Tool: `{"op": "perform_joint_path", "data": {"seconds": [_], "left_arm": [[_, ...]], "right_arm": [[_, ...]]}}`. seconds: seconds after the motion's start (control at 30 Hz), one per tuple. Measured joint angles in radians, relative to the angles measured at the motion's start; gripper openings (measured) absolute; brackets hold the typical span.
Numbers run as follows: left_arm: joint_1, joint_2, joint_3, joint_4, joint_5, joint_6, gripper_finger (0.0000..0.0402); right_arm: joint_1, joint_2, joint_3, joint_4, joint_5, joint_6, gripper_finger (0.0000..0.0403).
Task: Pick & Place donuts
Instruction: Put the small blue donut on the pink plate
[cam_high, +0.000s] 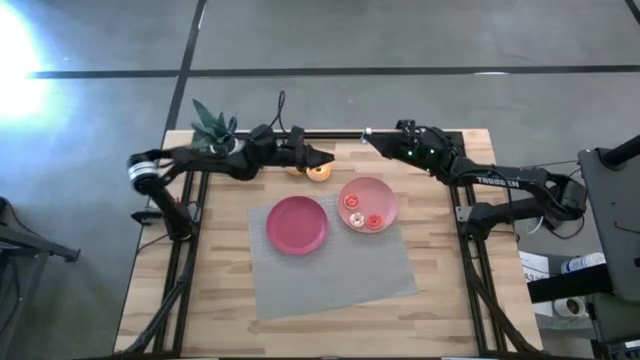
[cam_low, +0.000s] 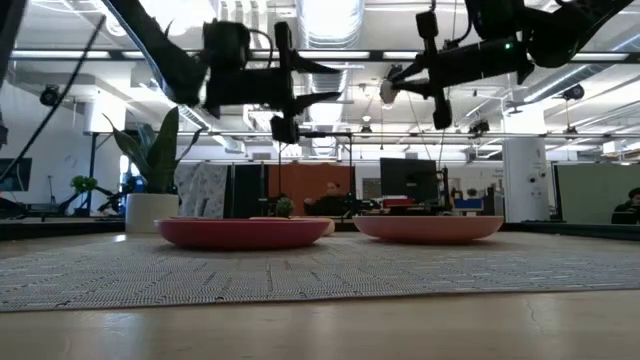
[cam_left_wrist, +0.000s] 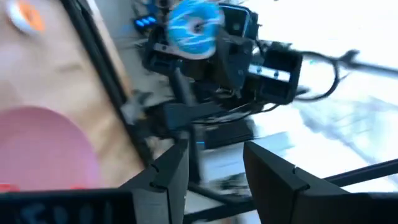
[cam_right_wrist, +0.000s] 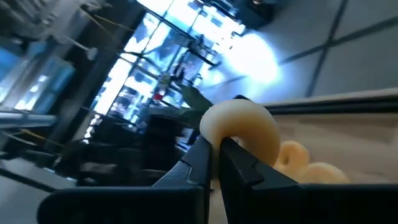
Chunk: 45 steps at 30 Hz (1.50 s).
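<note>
Two arms hang above the table's far edge. The right gripper (cam_right_wrist: 216, 149) pinches a blue-iced donut (cam_right_wrist: 244, 127) in near-closed jaws. The left gripper (cam_left_wrist: 211, 168), jaws apart and empty, hovers over donuts (cam_high: 318, 171) behind the pink plate (cam_high: 386, 196), which holds small donuts (cam_high: 353, 203).

Table (cam_high: 440, 300): pale wood planks, visible grain, matt.
Mat (cam_high: 330, 270): grey woven cloth, coarse weave plain in the low view, matt.
Magenta plate (cam_high: 297, 224): smooth plastic, faint sheen.
Pink plate (cam_high: 368, 203), at 3 o'clock of the magenta one: smooth plastic, paler, soft gloss.
Blue-iced donut (cam_right_wrist: 241, 129): white stripes on the icing, smooth, matt, cream underside.
Right gripper (cam_right_wrist: 216, 163): dark matt plastic fingers.
Left gripper (cam_left_wrist: 214, 174): dark hard fingers, dull finish.
Table frame (cam_high: 190, 270): black metal tubing.
</note>
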Motion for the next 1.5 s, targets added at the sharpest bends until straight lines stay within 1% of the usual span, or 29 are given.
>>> {"op": "perform_joint_path", "data": {"seconds": [0.13, 0.27, 0.33, 0.4, 0.47, 0.63, 0.77, 0.97, 1.17, 1.33, 1.5], "left_arm": [[0.010, 0.113, 0.013, 0.225, 0.021, -0.217, 0.0128], [0.012, 0.219, 0.074, 0.410, 0.018, -0.409, 0.0128], [0.012, 0.261, 0.120, 0.463, 0.014, -0.499, 0.0128], [0.012, 0.302, 0.173, 0.482, 0.013, -0.574, 0.0128], [0.012, 0.337, 0.223, 0.496, 0.014, -0.615, 0.0128], [0.012, 0.385, 0.351, 0.526, 0.026, -0.664, 0.0128], [0.011, 0.401, 0.407, 0.522, 0.064, -0.665, 0.0128], [0.010, 0.406, 0.404, 0.511, 0.083, -0.664, 0.0128], [0.009, 0.408, 0.394, 0.511, 0.066, -0.664, 0.0128], [0.007, 0.408, 0.409, 0.506, 0.059, -0.656, 0.0128], [-0.005, 0.408, 0.432, 0.457, 0.056, -0.628, 0.0128]], "right_arm": [[0.020, 0.000, 0.000, 0.079, -0.008, -0.001, 0.0012], [0.035, 0.000, 0.000, 0.154, -0.023, -0.003, 0.0013], [0.042, 0.000, 0.000, 0.181, -0.036, -0.009, 0.0013], [0.057, 0.000, 0.000, 0.213, -0.044, -0.014, 0.0013], [0.071, 0.000, 0.000, 0.239, -0.049, -0.020, 0.0013], [0.095, 0.000, 0.000, 0.263, -0.043, -0.035, 0.0013], [0.106, 0.000, 0.000, 0.282, -0.023, -0.043, 0.0013], [0.106, 0.000, 0.000, 0.305, -0.015, -0.045, 0.0013], [0.106, 0.000, 0.000, 0.319, -0.014, -0.042, 0.0013], [0.106, 0.001, 0.000, 0.319, -0.014, -0.038, 0.0013], [0.106, 0.002, 0.000, 0.319, -0.014, -0.038, 0.0013]]}}
